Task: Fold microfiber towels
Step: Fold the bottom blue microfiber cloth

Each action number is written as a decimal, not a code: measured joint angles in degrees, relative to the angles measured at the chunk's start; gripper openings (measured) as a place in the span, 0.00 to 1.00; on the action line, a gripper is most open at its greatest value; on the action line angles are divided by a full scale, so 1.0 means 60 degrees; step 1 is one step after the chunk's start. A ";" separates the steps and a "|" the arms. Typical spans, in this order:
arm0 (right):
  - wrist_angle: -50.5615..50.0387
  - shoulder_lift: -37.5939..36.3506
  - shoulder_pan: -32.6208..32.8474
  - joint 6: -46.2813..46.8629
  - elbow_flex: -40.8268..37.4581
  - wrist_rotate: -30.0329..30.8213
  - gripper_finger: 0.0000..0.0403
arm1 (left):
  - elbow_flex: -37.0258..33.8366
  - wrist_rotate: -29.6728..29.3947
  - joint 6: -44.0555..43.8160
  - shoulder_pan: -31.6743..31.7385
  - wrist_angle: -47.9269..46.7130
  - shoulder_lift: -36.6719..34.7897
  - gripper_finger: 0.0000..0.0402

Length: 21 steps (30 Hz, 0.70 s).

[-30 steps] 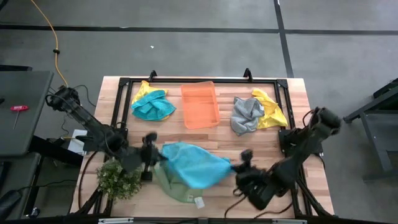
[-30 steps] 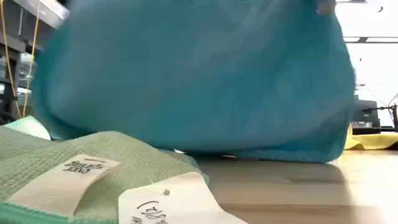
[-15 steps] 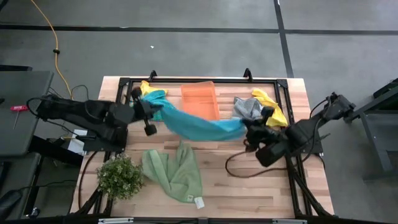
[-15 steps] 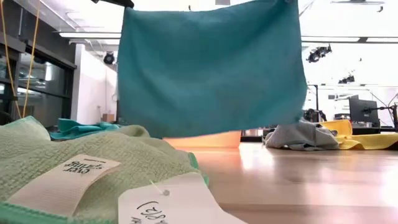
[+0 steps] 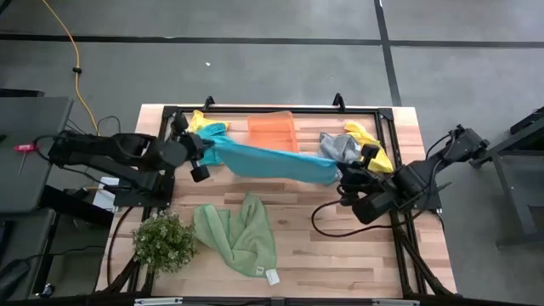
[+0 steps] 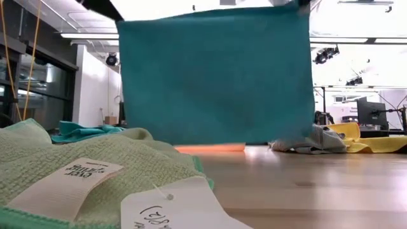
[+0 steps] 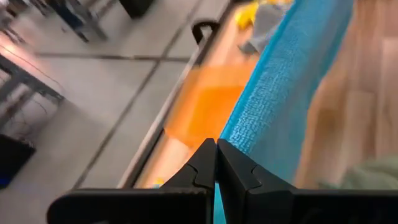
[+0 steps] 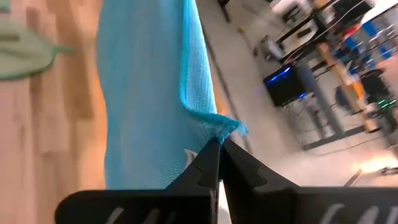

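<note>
1. My left end effector [image 5: 201,154] sat at the left of the high view, its fingers pressed together on one top corner of the teal towel [image 5: 272,161].
2. My right end effector [image 5: 350,177] sat right of centre and pinched the other top corner the same way.
3. The teal towel hung stretched between the two, its long axis running left to right across the frame. In the low view its lower edge hung just above the table [image 5: 340,246].
4. Both arms were equally near it, one at each end.
5. The green towel [image 5: 238,234] lay crumpled at lower centre, toward the frame's bottom from the hanging one.
6. The orange bin [image 5: 274,129] at upper centre looked empty; the teal towel crossed over its near part.
</note>
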 joint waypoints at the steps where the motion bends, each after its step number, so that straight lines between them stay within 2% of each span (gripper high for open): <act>1: 0.0053 -0.0036 0.0000 0.0169 -0.0272 -0.0176 0.00 | 0.0004 0.0008 -0.0227 -0.0134 -0.0143 0.0063 0.00; 7: 0.1020 -0.0221 0.0004 0.0767 -0.2005 -0.0812 0.00 | -0.0037 -0.0226 -0.1304 -0.1073 -0.0652 0.0361 0.00; 13: 0.2612 -0.0278 0.0142 0.0214 -0.3079 -0.1895 0.00 | -0.1170 -0.0439 -0.2824 -0.2192 -0.0403 0.0549 0.00; 21: 0.4497 -0.0282 0.1071 -0.0548 -0.3362 -0.3256 0.00 | -0.3126 0.0070 -0.4617 -0.3952 0.2116 0.1130 0.00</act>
